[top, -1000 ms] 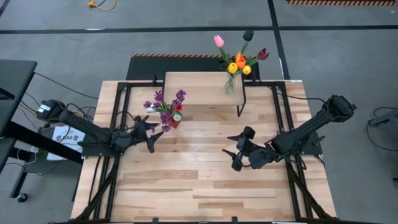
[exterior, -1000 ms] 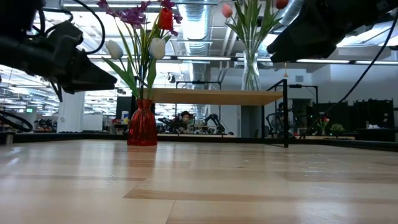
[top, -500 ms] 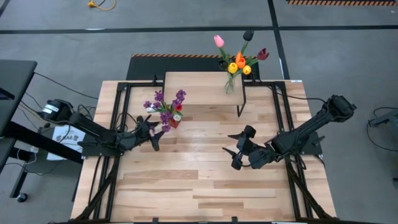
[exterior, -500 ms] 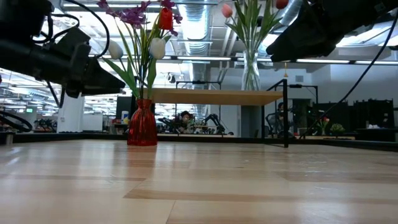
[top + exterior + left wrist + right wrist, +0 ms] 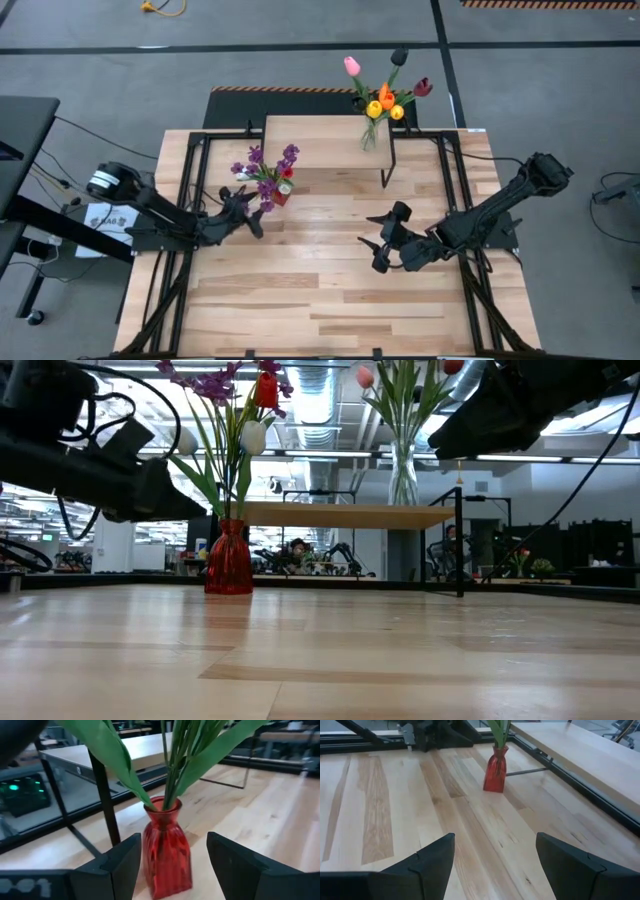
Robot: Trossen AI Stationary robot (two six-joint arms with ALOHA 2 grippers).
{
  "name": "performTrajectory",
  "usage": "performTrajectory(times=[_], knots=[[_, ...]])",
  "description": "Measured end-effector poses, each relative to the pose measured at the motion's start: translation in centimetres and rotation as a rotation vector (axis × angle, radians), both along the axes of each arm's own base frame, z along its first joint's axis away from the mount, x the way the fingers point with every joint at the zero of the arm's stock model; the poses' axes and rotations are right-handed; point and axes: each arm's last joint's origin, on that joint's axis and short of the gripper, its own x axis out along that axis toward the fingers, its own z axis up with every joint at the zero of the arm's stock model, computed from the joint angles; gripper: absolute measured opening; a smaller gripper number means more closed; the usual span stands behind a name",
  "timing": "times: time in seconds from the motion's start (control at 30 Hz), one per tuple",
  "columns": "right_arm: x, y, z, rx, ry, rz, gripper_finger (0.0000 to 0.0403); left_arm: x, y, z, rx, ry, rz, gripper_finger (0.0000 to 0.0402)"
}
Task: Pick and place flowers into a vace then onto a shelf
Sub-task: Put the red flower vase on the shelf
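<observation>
1. High view: my left claw point(image 5: 243, 207), released, sits just beside the red vase point(image 5: 282, 196) of flowers point(image 5: 266, 168) on the counter point(image 5: 320, 290), in front of the shelf point(image 5: 315, 143). My right claw point(image 5: 385, 243), also released, waits mid-counter. A second bouquet point(image 5: 385, 95) stands on the shelf's right end.
2. Low view: the tall stems point(image 5: 228, 455) look top-heavy; I'd judge it tips easily.
3. Left wrist view: the vase point(image 5: 166, 847) looks like slick, fragile glass between my fingers point(image 5: 117, 865); take the body, not the neck. A shelf leg point(image 5: 105, 800) stands close.
4. Right wrist view: clear counter between me and the vase point(image 5: 495, 769).
</observation>
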Motion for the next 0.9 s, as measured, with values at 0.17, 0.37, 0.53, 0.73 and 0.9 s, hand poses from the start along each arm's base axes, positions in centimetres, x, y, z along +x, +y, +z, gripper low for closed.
performTrajectory(times=[0.17,0.37,0.53,0.73,0.9], knots=[[0.0,0.0,0.0,0.0,0.001,0.0,0.027,1.4,-0.3,-0.2,0.051,0.053,0.054,0.0217],[0.0,0.0,0.0,0.0,0.001,0.0,0.027,2.4,-0.5,-0.9,0.084,0.091,0.129,0.0217],[0.0,0.0,0.0,-0.001,0.002,0.0,0.027,2.4,-0.4,-1.5,0.068,0.076,0.182,0.0217],[0.0,0.0,-0.1,-0.003,0.006,0.0,0.027,2.6,0.2,-1.6,0.016,0.044,0.18,0.0217],[0.0,0.0,-0.1,-0.004,0.008,0.0,0.027,2.6,0.5,-1.6,0.011,0.042,0.182,0.0217]])
